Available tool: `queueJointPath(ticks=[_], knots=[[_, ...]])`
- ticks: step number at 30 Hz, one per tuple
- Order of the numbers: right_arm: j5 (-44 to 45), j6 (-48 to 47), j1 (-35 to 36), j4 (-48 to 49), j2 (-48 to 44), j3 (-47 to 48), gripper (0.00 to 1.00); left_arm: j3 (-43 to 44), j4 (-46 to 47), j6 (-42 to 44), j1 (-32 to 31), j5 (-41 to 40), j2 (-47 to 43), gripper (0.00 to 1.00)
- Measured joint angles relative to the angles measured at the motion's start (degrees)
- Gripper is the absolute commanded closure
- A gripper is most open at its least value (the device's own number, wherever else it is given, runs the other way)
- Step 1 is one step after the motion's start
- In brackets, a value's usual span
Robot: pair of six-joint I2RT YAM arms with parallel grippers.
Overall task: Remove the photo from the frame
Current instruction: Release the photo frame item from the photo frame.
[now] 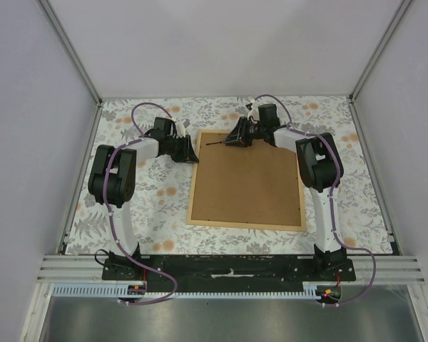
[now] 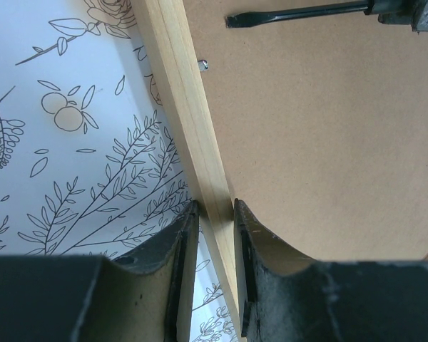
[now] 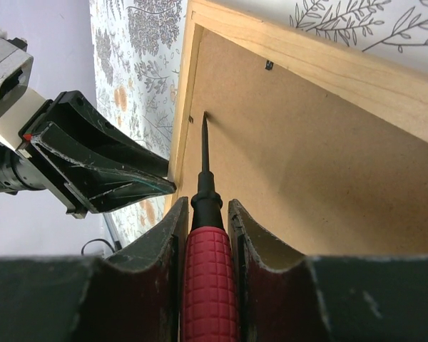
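The left gripper is pinching the left strip of the large light-tan wooden picture frame, its fingers barely parted, likely to pin it. The frame is lying back-up, its long axis seemingly running near-to-far, and the photo is presumably hiding under the brown backing board. The right gripper is clamping a red-handled screwdriver, which is pointing leftward at a small retaining tab

White arms carry black joints, purple cables and seemingly scuffed black claws.
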Motion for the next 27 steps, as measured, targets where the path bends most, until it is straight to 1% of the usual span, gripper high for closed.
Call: queueJointPath(ticks=[10,17,27], knots=[[-2.0,3.7,-0.2,0.9,0.2,-1.0,1.0,0.0,0.0,0.0,0.0,0.0,0.0,0.68],[-2.2,3.7,0.2,1.0,0.5,-1.0,1.0,0.1,-0.1,0.0,0.0,0.0,0.0,0.68],[-2.5,2.9,1.0,0.9,2.4,1.9,1.0,0.1,-0.1,0.0,0.0,0.0,0.0,0.68]])
